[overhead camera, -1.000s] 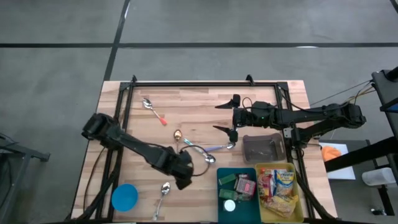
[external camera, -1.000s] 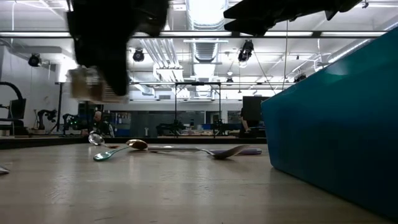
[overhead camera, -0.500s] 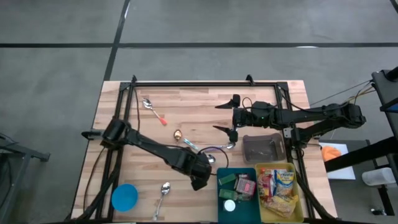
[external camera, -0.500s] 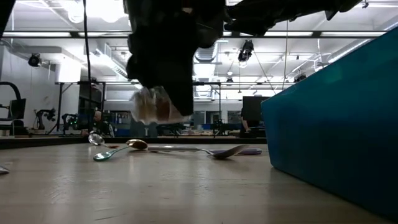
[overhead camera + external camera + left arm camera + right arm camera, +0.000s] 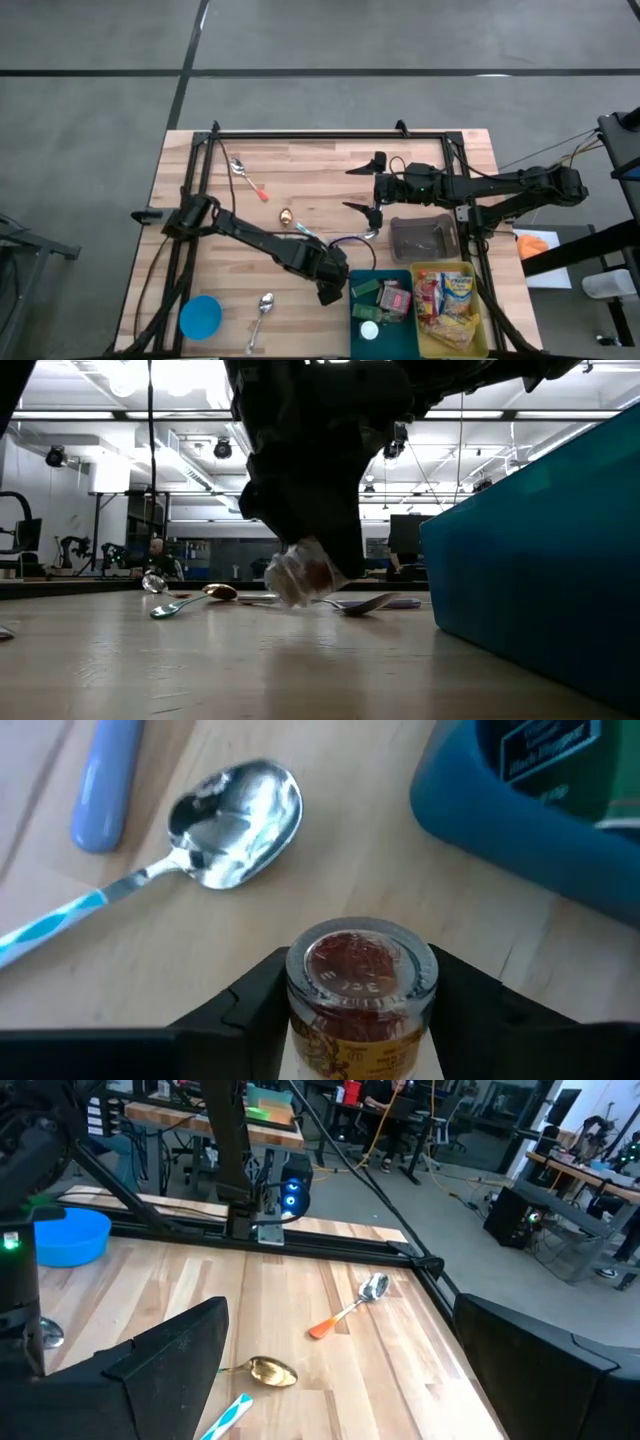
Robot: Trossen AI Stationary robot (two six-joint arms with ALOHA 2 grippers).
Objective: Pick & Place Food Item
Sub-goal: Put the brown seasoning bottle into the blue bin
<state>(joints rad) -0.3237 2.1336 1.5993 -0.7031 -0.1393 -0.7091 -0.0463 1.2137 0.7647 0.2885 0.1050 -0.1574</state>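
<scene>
Two arms work over the desk (image 5: 300,165). Left claw (image 5: 330,290) is clamped on a small food jar (image 5: 360,982), held just above the desktop right beside the teal bin (image 5: 380,298), near a spoon (image 5: 235,822). Right claw (image 5: 362,187) hangs farther back over the desk's middle, jaws spread wide and holding nothing.

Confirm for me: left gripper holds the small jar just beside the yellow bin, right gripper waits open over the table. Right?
Not quite. The left gripper holds the jar beside the teal bin, not the yellow bin, as the high view shows. The right gripper does wait open over the table.
</scene>
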